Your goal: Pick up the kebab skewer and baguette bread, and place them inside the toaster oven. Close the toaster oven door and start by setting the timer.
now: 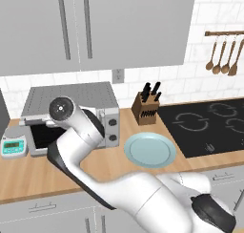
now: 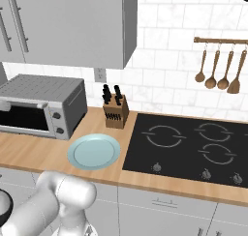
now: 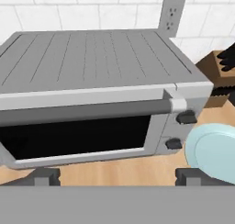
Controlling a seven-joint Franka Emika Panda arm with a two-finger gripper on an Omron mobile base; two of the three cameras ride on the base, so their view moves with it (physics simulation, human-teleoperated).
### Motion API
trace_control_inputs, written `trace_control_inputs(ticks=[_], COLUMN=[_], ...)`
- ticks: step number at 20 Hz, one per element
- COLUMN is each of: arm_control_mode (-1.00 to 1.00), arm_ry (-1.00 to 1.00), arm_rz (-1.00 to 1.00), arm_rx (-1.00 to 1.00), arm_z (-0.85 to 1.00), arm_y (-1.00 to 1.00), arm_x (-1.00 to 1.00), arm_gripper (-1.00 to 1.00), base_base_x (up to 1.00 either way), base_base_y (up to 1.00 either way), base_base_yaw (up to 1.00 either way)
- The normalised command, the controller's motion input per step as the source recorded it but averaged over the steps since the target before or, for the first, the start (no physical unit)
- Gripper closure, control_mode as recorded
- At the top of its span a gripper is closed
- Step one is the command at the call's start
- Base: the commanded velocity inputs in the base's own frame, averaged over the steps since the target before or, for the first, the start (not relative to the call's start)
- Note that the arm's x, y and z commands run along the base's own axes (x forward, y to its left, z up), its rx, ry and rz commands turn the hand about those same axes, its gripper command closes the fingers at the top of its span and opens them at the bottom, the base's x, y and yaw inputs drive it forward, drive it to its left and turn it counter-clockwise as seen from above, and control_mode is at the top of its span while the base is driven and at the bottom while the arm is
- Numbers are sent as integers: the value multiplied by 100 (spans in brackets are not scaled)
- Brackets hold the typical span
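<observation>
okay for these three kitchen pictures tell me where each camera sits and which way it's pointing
Left base view: behind the arm's left, looking down at the boxy grey toaster oven; white arm rises lower right.
Right base view: behind its right, over the black cooktop; arm at lower left.
Hand view: on the hand, facing the toaster oven door, shut; open pincer tips at bottom.
Shared: the round light blue plate, oven.

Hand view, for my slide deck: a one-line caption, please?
Open gripper faces the closed toaster oven door, with the empty blue plate at right.
</observation>
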Motion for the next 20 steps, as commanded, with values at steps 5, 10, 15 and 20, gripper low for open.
trace_control_inputs(ticks=[5, 10, 15, 20], arm_control_mode=[-100, -100, -100, -100], arm_ry=[0, -6, -23, -19], arm_rz=[0, 1, 3, 2], arm_rx=[0, 0, 0, 3], arm_z=[-7, -46, -50, -30], arm_y=[-98, -58, -7, -15], arm_x=[-2, 0, 7, 29], arm_gripper=[-100, -100, -100, -100], base_base_x=[0, 0, 0, 0], base_base_y=[0, 0, 0, 0], base_base_yaw=[0, 0, 0, 0])
